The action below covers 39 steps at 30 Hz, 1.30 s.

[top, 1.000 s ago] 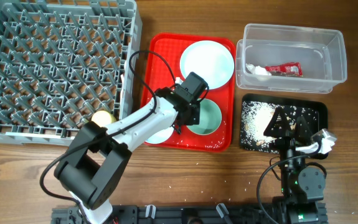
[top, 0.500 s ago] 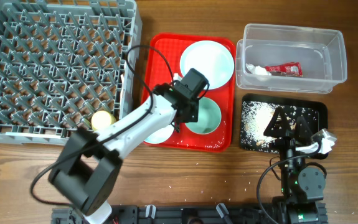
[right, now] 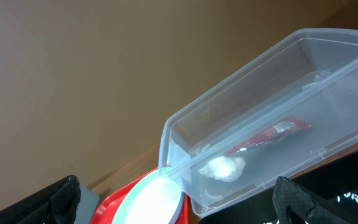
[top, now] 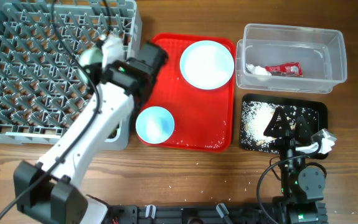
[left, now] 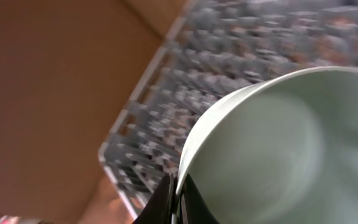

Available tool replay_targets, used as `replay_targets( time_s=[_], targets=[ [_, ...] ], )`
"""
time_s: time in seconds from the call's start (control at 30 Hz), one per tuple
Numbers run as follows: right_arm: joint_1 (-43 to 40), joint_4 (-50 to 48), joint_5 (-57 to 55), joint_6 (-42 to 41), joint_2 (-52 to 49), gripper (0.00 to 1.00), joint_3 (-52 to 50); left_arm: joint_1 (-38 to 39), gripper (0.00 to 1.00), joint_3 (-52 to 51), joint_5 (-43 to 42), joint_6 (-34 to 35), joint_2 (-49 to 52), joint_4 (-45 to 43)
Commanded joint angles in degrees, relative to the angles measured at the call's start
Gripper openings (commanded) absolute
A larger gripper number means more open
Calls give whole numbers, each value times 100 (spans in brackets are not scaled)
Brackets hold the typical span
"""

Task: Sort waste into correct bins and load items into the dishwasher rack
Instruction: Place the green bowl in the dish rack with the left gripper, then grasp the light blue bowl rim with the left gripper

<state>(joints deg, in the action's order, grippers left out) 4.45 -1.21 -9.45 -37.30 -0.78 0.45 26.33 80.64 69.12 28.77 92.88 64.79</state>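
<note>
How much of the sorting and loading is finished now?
Done: red wrapper and white scrap lie in the clear tub; crumbs in the black tray. In hand: the left gripper holds a bowl over the rack. Left: plate and second bowl on the red tray.

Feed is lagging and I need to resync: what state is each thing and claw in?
Left claw: shut on a bowl rim, above the rack.
Right claw: open, empty.
Second bowl: upright on red tray.
Plate: flat on red tray.
Clear tub: holds wrapper, scrap.
Black tray: holds crumbs.
</note>
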Motion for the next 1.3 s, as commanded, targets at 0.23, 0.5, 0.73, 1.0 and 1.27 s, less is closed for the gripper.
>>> replay_targets(
  time_s=[0.23, 0.5, 0.73, 1.0, 1.27],
  targets=[
    [-24, -20, 24, -39, 50, 100, -15, -717, 4, 4, 688, -741, 1440, -872],
    [-24, -22, 24, -37, 50, 100, -15, -372, 4, 0, 645, -741, 1961, -868],
    [-24, -20, 24, -39, 50, 100, -15, 238, 49, 0, 682, -778, 1934, -734],
    [-24, -22, 24, -39, 50, 100, -15, 863, 86, 55, -2684, -584, 308, -389],
    [-24, -22, 24, -39, 52, 100, -15, 839, 58, -358, -6542, 111, -470, 192]
  ],
)
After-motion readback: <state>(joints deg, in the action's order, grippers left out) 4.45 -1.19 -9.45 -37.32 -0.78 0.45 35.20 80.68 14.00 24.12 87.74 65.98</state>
